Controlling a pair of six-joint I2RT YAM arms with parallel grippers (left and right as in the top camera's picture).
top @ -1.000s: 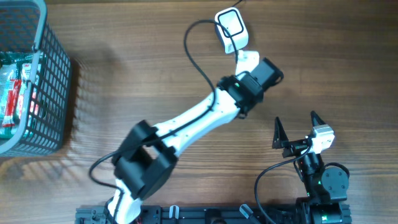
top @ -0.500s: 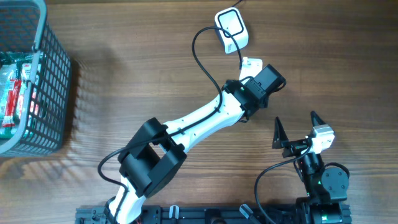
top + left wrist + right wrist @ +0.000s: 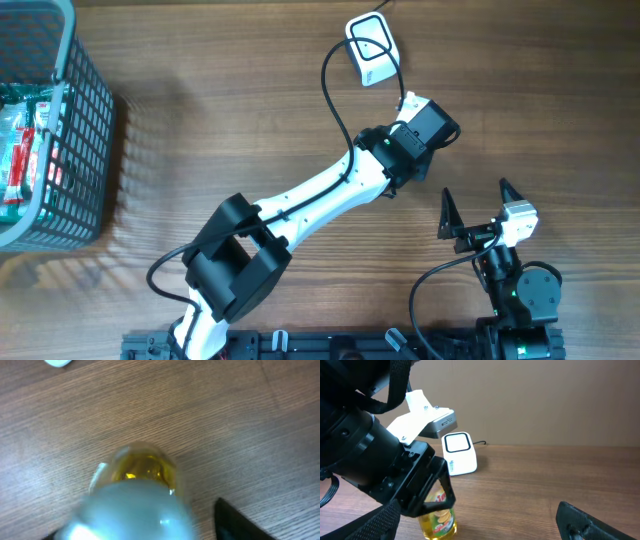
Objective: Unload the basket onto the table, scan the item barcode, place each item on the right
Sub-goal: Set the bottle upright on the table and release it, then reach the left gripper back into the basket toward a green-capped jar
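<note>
One bottle [image 3: 439, 519], one scanner [image 3: 371, 48], one basket [image 3: 85, 120], two arms [image 3: 320, 195] [image 3: 518, 285]

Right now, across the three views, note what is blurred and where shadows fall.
Left wrist: the bottle is blurred, too near the lens. Overhead: sharp, the basket throws a grid shadow on the table. Right wrist: the scanner looks crisp.

So the clear plastic bottle of yellow liquid [image 3: 439, 519] stands on the brown wooden table [image 3: 220, 110], white boxy scanner [image 3: 372, 48] near it at 11 o'clock. Grey wire-mesh basket [image 3: 85, 160] sits way off at 9 o'clock, red-and-green packets [image 3: 22, 140] inside.
</note>
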